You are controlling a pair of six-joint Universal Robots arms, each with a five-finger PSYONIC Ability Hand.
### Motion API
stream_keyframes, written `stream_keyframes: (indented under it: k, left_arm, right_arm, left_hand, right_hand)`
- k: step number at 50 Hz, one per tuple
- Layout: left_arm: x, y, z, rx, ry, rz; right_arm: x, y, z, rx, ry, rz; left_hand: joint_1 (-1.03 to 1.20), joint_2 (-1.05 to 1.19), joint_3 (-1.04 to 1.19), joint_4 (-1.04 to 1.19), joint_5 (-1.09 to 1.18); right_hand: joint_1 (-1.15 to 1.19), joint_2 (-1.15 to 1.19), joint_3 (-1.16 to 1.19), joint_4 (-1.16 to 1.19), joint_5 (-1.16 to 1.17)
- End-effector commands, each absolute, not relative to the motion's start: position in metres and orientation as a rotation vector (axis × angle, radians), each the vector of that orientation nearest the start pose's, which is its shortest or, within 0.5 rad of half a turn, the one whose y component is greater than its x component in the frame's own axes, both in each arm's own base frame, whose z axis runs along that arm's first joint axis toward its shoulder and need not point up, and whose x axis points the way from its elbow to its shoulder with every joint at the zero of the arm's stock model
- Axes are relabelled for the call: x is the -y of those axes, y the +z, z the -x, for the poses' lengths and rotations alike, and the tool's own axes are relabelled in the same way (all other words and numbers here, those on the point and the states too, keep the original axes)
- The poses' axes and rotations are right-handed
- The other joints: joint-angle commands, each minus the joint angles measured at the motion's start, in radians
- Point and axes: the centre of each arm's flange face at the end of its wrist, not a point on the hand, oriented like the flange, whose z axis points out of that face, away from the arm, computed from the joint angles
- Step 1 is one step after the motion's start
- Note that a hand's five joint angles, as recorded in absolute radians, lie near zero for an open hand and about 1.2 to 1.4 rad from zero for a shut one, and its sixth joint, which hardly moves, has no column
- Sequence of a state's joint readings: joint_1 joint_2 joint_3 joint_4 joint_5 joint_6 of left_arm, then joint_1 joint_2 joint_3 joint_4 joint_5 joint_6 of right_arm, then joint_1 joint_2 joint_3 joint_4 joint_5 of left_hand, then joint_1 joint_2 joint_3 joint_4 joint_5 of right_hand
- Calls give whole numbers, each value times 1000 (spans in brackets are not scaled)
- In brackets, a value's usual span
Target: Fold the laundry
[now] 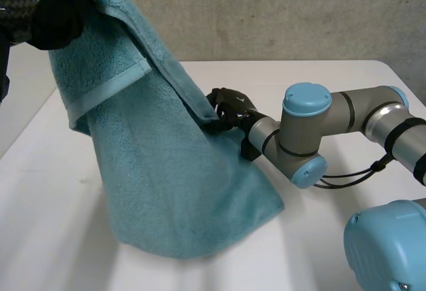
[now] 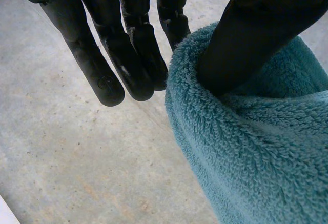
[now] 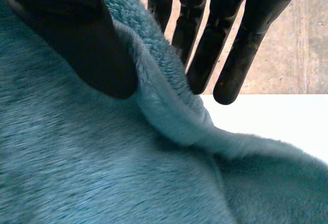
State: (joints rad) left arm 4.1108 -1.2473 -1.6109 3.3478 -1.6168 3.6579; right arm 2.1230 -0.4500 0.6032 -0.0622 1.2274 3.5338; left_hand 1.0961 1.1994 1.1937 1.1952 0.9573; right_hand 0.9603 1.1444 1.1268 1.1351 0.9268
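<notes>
Head view: one teal towel [image 1: 166,191] pinched by left robot hand [image 1: 58,12] and right robot hand [image 1: 230,106].

Teal towel [image 1: 166,191] of thick fluffy terry cloth with a flatter woven hem band [image 1: 110,91], smooth matt white table [image 1: 46,231], left hand [image 2: 97,65] and right hand [image 3: 241,44] in black, dull-sheened plastic or perhaps rubber, glossy light-blue arm caps [image 1: 307,99], rough grey concrete wall [image 1: 299,11]

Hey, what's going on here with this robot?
The robot is handling a teal towel. Its left hand holds the top end up high, pinched between thumb and fingers, while its right hand pinches the towel's side edge lower down. The towel's bottom end rests on the white table.
</notes>
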Motion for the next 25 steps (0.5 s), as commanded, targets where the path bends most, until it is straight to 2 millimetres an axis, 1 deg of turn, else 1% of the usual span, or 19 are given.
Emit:
stream_keyframes:
  k: [1, 2, 3, 6, 7, 9, 11, 12, 13, 14, 16, 17, 18, 21, 22, 23, 25]
  left_arm:
    - [134, 415, 245, -1402, -2750, -804]
    - [134, 416, 245, -1400, -2751, -802]
    - [135, 416, 245, -1399, -2750, -802]
    - [141, 416, 245, -1397, -2743, -792]
    - [142, 416, 245, -1395, -2741, -787]
    - [149, 417, 243, -1381, -2736, -760]
    - [152, 418, 243, -1377, -2735, -749]
    - [159, 417, 242, -1376, -2725, -732]
    - [170, 415, 241, -1373, -2710, -708]
    - [175, 414, 240, -1373, -2703, -693]
    - [190, 412, 235, -1372, -2688, -645]
    - [194, 412, 233, -1378, -2687, -631]
    - [198, 412, 232, -1380, -2688, -615]
    - [213, 406, 227, -1428, -2683, -570]
    - [218, 403, 227, -1450, -2677, -563]
    - [228, 395, 225, -1495, -2661, -549]
    - [237, 388, 224, -1542, -2648, -542]
  right_arm:
    - [359, 149, -399, -1774, -1395, 424]
    - [360, 155, -398, -1766, -1409, 428]
    - [361, 171, -395, -1747, -1441, 437]
    - [360, 203, -388, -1714, -1527, 464]
    - [360, 222, -380, -1711, -1594, 487]
    - [361, 243, -367, -1709, -1691, 507]
    - [363, 270, -350, -1702, -1810, 522]
    - [363, 296, -331, -1693, -1932, 537]
    - [361, 311, -321, -1683, -1993, 549]
    - [354, 339, -304, -1654, -2111, 574]
    - [345, 365, -290, -1615, -2215, 608]
    - [339, 376, -285, -1594, -2259, 626]
    - [325, 397, -276, -1550, -2335, 662]
    - [302, 422, -267, -1500, -2423, 712]
    - [285, 433, -261, -1482, -2465, 745]
    - [276, 437, -258, -1481, -2479, 765]
    - [259, 444, -252, -1482, -2504, 811]
  left_hand:
    - [300, 197, 203, 201, 264]
    - [300, 197, 203, 201, 264]
    - [300, 197, 203, 201, 264]
    - [300, 197, 203, 201, 264]
    - [300, 197, 203, 201, 264]
    - [300, 197, 203, 201, 264]
    - [300, 197, 203, 201, 264]
    - [300, 197, 203, 201, 264]
    - [300, 197, 203, 201, 264]
    - [300, 197, 203, 201, 264]
    - [300, 197, 203, 201, 264]
    - [300, 197, 203, 201, 264]
    - [300, 197, 203, 201, 264]
    - [300, 197, 203, 201, 264]
    - [300, 197, 203, 201, 264]
    - [300, 197, 203, 201, 264]
    - [300, 197, 203, 201, 264]
  right_hand:
    - [436, 252, 269, 261, 295]
    - [436, 252, 269, 261, 295]
    - [436, 252, 269, 261, 295]
    - [436, 252, 269, 261, 295]
    - [436, 252, 269, 261, 295]
    - [436, 252, 269, 261, 295]
    - [436, 252, 269, 261, 295]
    - [436, 252, 269, 261, 295]
    - [436, 252, 269, 261, 295]
    - [436, 252, 269, 261, 295]
    - [436, 252, 269, 261, 295]
    - [436, 252, 269, 261, 295]
    - [436, 252, 269, 261, 295]
    - [436, 252, 269, 261, 295]
    - [436, 252, 269, 261, 295]
    - [436, 252, 269, 261, 295]
    - [436, 252, 269, 261, 295]
